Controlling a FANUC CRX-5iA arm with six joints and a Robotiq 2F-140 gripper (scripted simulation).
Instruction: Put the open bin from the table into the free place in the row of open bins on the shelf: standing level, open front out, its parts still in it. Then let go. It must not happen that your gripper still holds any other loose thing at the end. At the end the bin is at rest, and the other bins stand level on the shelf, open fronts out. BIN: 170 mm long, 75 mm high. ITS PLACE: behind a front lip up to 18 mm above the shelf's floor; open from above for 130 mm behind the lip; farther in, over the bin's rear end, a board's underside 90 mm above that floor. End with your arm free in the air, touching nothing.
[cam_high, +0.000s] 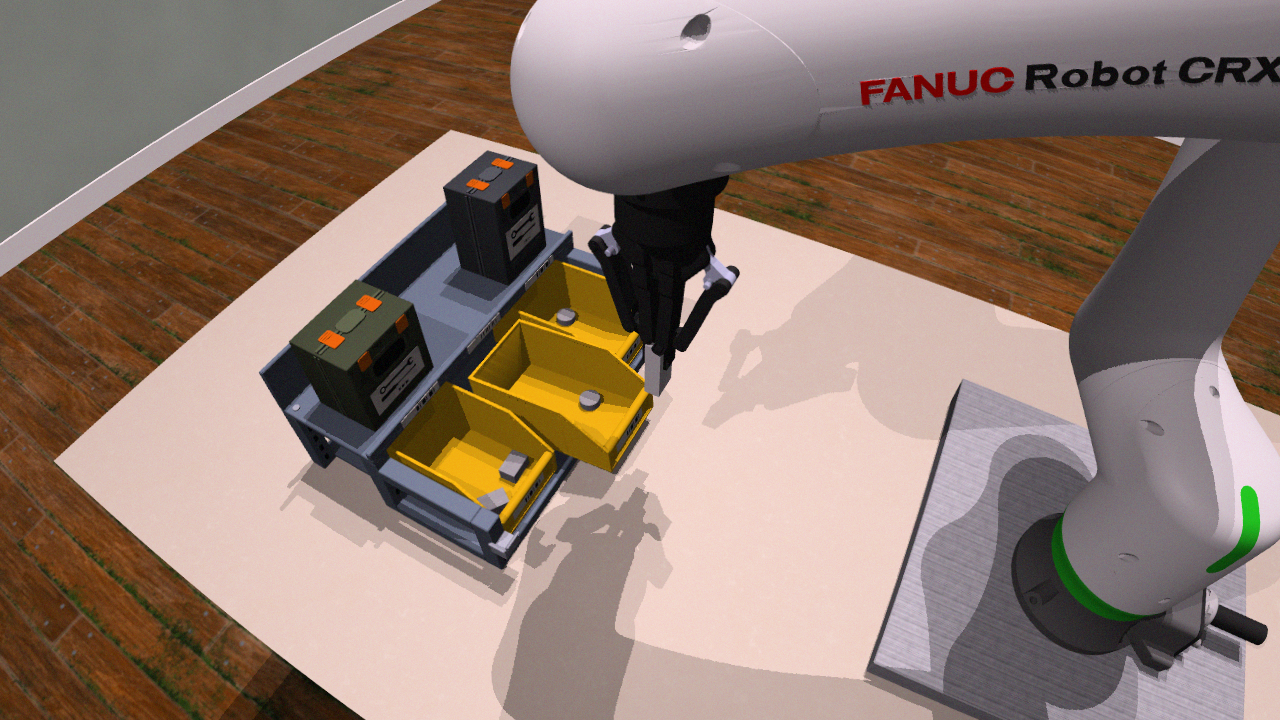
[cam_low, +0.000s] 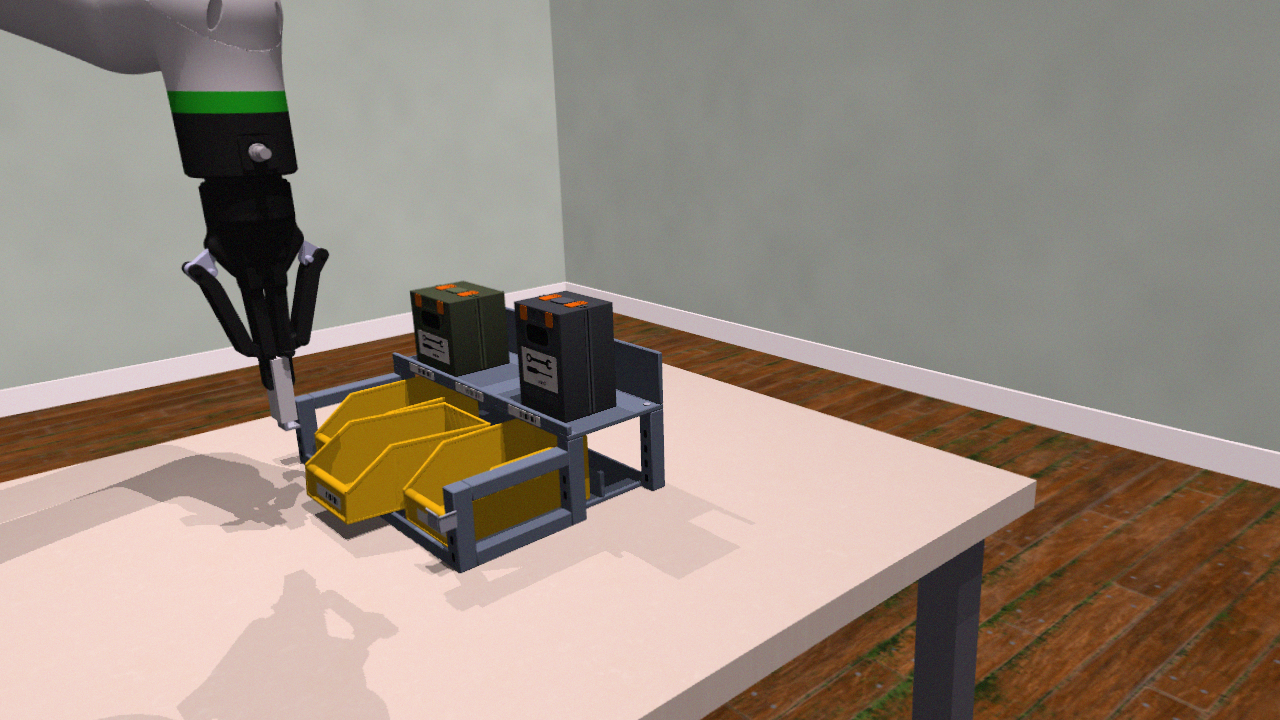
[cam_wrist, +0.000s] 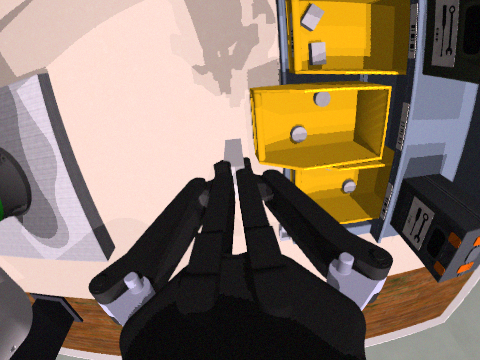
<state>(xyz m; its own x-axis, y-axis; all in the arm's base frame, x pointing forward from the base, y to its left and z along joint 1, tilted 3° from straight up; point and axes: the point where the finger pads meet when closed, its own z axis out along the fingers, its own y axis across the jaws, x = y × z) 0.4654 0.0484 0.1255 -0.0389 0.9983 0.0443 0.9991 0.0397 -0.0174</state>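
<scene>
Not done yet imo: middle bin (cam_high: 562, 386) only partway into shelf (cam_low: 651, 420) slot, front end sticking out over desk (cam_low: 805, 501) & tilted, fingers (cam_high: 657, 371) shut on a small light-grey part just beside it, prob needs a push in.

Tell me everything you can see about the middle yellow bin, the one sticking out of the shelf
The middle yellow bin looks like smooth plastic, with sloped side walls, a low open front and a small label on its front face. Two small grey round parts lie inside. It sits between the two other yellow bins, tilted front-down, its front end jutting out past the shelf and the neighbours' fronts. The shut gripper hangs beside its front corner, holding a small light-grey part; contact cannot be told.
</scene>
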